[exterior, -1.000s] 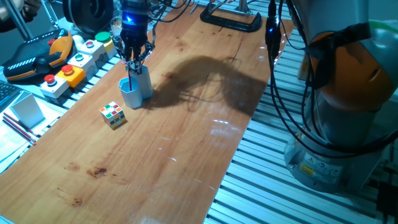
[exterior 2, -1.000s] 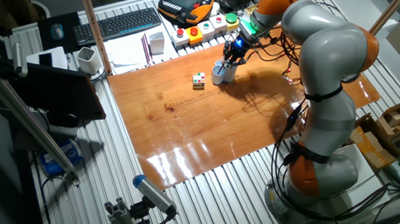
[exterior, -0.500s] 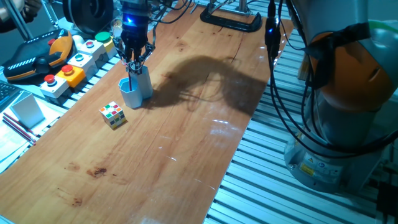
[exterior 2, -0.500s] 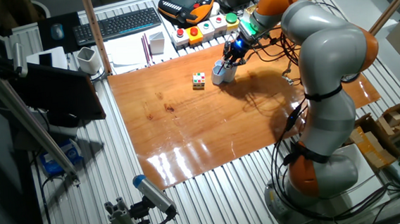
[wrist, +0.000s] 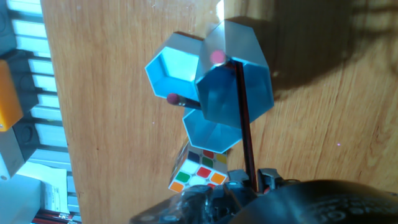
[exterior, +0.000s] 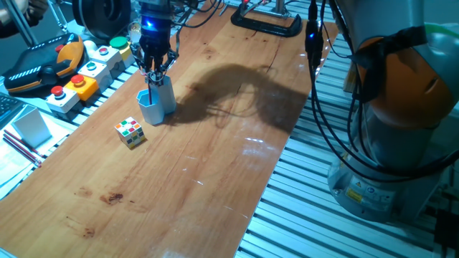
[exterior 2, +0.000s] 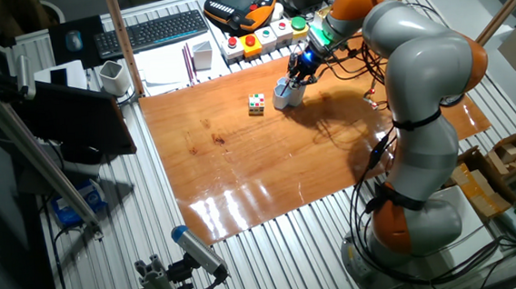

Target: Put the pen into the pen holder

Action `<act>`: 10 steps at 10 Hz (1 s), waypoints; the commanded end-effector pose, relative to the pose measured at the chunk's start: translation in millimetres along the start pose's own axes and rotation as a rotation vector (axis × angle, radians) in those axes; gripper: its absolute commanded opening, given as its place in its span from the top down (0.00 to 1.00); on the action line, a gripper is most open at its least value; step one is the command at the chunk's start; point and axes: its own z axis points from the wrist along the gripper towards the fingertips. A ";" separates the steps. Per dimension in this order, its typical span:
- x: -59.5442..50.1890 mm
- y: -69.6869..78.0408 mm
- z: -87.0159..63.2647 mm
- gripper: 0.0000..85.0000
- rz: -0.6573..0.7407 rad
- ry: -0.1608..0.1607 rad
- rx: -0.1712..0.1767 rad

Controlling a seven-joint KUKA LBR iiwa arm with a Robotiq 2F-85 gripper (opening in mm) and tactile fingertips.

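- gripper [exterior: 154, 69] sits right above the pen holder [exterior: 157, 102], fingers pointing down at its taller tube
- fingers look drawn close together around a thin red pen [wrist: 244, 127], but the actual grip can't be made out in any view; hand view only shows dark blurry finger parts at the bottom edge
- in the hand view the pen runs from the finger end straight into the mouth of the taller hexagonal tube, far end a blurred pink dot inside the tube
- in one fixed view just a short red bit of pen [exterior: 150, 77] shows between the fingertips and the holder rim
- holder is light blue, three joined hex tubes, standing upright on the wooden table [exterior: 215, 158]; a shorter tube is on the side towards the cube
- a small dark stub with a reddish tip [wrist: 181, 100] pokes out beside the holder in the hand view, can't tell what it is
- colour cube [exterior: 130, 132] on the table near the holder, apart from it
- further from the fingers: button box [exterior: 86, 75] with red, green and orange buttons off the table edge
- white box container [exterior: 31, 126] beyond that, two thin red sticks [exterior: 21, 146] lying beside it
- arm [exterior 2: 422, 87] arches over the table in the other fixed view, keyboard [exterior 2: 154, 31] behind the table
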 end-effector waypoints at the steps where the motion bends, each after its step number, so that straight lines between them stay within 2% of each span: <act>1: -0.4 0.0 0.2 0.77 -0.002 0.001 0.000; 3: -1.5 0.6 -1.3 0.77 -0.010 0.000 -0.001; 6: -2.0 4.6 -12.6 0.75 -0.016 -0.015 0.010; 10: 2.1 7.5 -28.0 0.58 -0.034 -0.046 0.017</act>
